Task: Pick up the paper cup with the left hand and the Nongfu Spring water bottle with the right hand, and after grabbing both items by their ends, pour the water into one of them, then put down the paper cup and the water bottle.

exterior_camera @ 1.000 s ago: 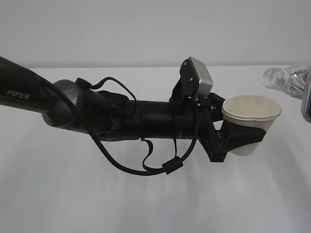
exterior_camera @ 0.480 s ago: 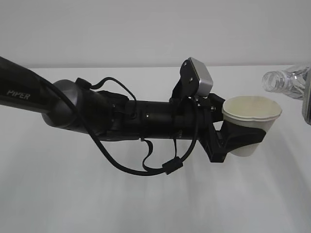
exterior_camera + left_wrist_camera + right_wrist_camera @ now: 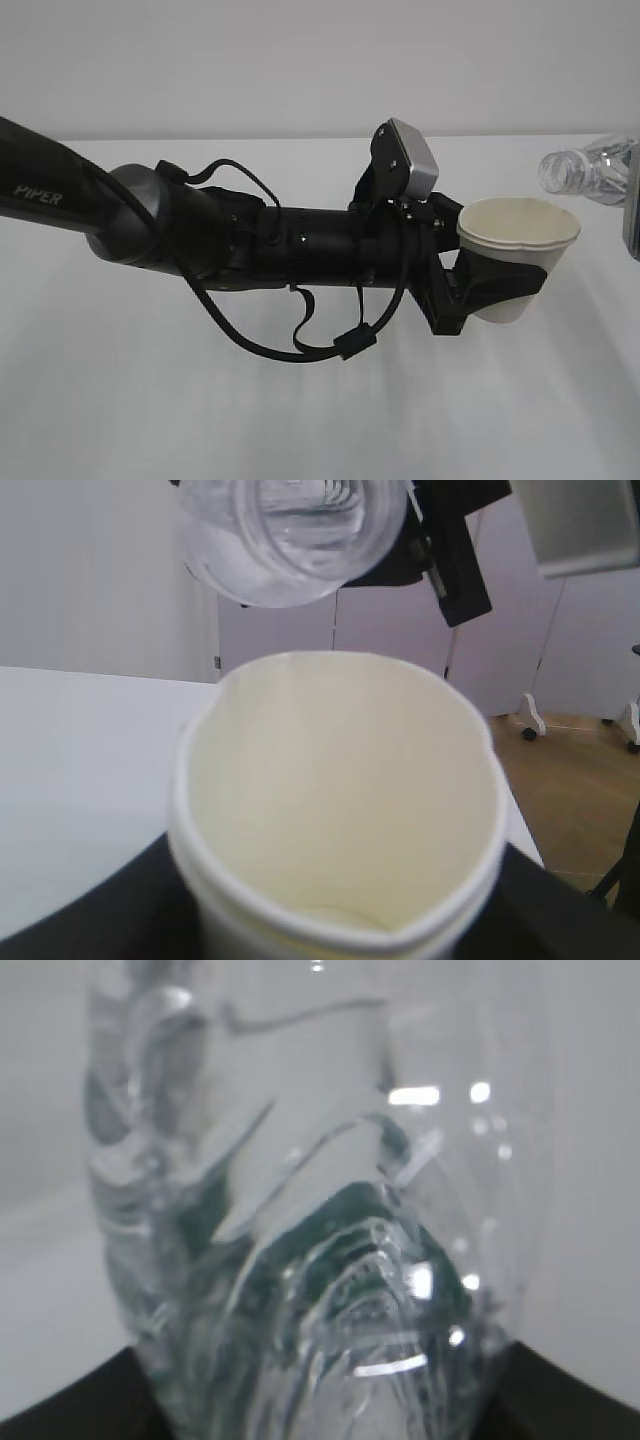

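While the paper cup [image 3: 517, 245] is clasped upright by the left hand [image 3: 490, 290] above the table [image 3: 150, 400], the bottle [image 3: 585, 172] is tilted toward it for pouring. From the left wrist, its mouth [image 3: 295, 535] is seen above the cup [image 3: 335, 800]. From the right wrist, the bottle [image 3: 310, 1220] is gripped between dark jaws.

Plain white table [image 3: 300, 420], smooth matte top, pale wall behind, only the arm's soft shadow across it
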